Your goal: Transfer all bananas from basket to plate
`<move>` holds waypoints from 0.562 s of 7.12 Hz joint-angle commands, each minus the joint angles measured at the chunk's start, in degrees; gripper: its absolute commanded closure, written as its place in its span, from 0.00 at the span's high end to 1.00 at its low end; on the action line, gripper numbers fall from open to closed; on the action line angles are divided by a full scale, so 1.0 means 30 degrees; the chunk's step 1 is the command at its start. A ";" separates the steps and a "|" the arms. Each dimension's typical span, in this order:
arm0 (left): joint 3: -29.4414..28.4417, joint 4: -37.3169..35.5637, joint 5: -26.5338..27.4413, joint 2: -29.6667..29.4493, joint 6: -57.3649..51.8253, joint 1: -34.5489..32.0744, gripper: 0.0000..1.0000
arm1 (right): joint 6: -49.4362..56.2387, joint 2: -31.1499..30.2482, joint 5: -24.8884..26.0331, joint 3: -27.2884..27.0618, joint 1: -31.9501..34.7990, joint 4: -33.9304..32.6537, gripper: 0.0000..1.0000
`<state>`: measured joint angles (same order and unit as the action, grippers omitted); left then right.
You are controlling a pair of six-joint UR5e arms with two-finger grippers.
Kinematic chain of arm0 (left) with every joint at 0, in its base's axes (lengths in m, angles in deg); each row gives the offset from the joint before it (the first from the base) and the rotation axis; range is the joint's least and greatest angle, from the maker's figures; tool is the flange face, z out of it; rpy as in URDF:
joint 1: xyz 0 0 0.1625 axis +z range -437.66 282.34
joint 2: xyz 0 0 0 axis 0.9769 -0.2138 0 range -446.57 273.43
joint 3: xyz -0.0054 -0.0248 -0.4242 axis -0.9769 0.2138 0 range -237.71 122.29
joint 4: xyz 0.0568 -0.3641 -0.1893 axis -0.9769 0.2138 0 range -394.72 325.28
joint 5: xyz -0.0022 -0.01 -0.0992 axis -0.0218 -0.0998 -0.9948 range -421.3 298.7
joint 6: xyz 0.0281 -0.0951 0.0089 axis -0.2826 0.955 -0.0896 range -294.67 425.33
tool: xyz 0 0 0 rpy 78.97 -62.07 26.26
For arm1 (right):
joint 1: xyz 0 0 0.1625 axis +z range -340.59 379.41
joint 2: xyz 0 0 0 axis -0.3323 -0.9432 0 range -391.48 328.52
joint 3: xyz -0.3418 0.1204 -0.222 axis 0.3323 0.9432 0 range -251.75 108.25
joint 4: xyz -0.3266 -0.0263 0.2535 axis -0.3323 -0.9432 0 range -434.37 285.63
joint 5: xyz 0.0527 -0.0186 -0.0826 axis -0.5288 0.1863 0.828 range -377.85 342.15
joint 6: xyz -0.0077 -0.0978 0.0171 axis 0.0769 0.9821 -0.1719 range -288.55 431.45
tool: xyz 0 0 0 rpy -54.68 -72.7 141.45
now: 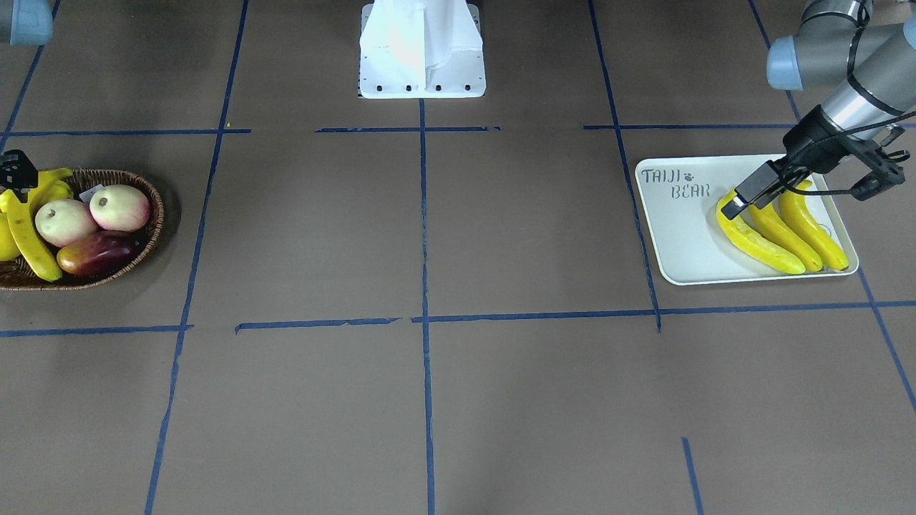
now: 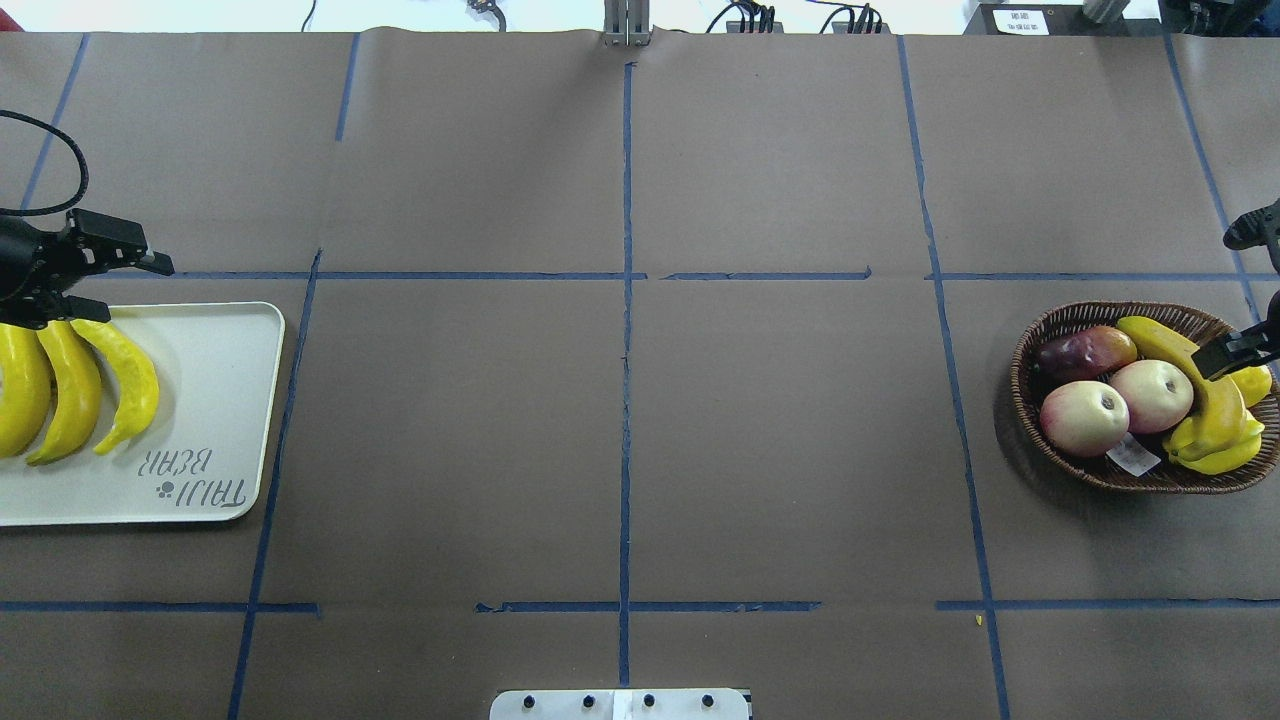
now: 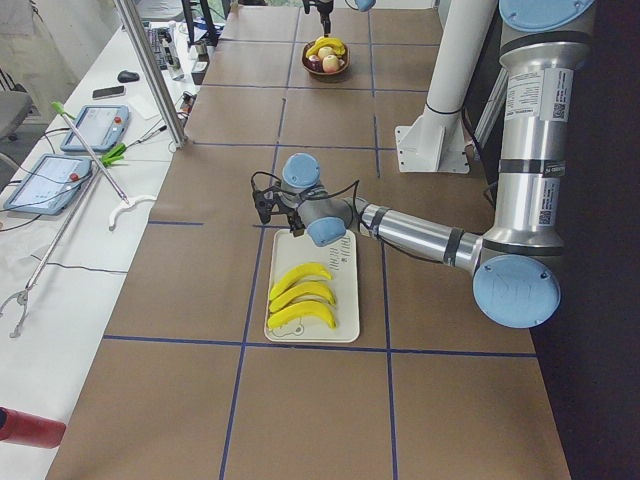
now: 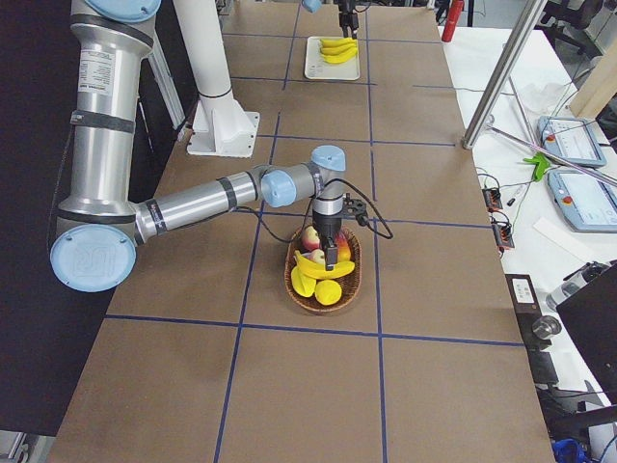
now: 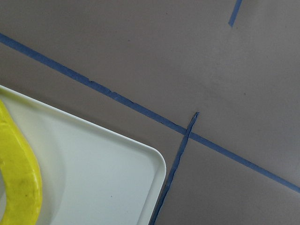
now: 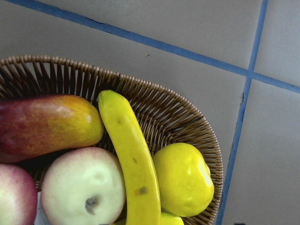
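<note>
3 bananas (image 1: 776, 236) lie side by side on plate (image 1: 680, 243), at the desk (image 1: 501, 236) end on robot's L. Left tool (image 1: 741, 200) hovers at their ends nearer the robot, beside the TAIJI BEAR text; it's open. Other bananas (image 2: 1215, 415) sit in basket (image 2: 1075, 320) at the opposite end, w/ 2 peaches (image 2: 1085, 418) + dark red fruit (image 2: 1085, 352). Right tool (image 2: 1232, 355) is right over long banana (image 6: 133, 164); not gripping it yet.
</note>
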<state>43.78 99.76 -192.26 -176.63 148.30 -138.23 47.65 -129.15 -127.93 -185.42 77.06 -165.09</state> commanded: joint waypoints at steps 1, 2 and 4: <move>0.0006 0.0025 0.0000 0.0078 -0.0029 0.0006 1.00 | -0.0855 -0.0052 0.1147 0.0477 -0.1107 0.0038 0.89; -0.0023 0.0025 0.0000 0.0078 0.0000 0.0006 1.00 | -0.0855 -0.0052 0.1154 0.0537 -0.1197 0.0038 0.89; -0.0023 0.0025 0.0000 0.0078 0.0000 0.0006 1.00 | -0.0885 -0.0052 0.1765 0.1033 -0.1606 0.0038 0.88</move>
<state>43.76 99.84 -192.26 -176.40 148.29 -138.21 45.07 -129.30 -123.89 -183.24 72.95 -164.95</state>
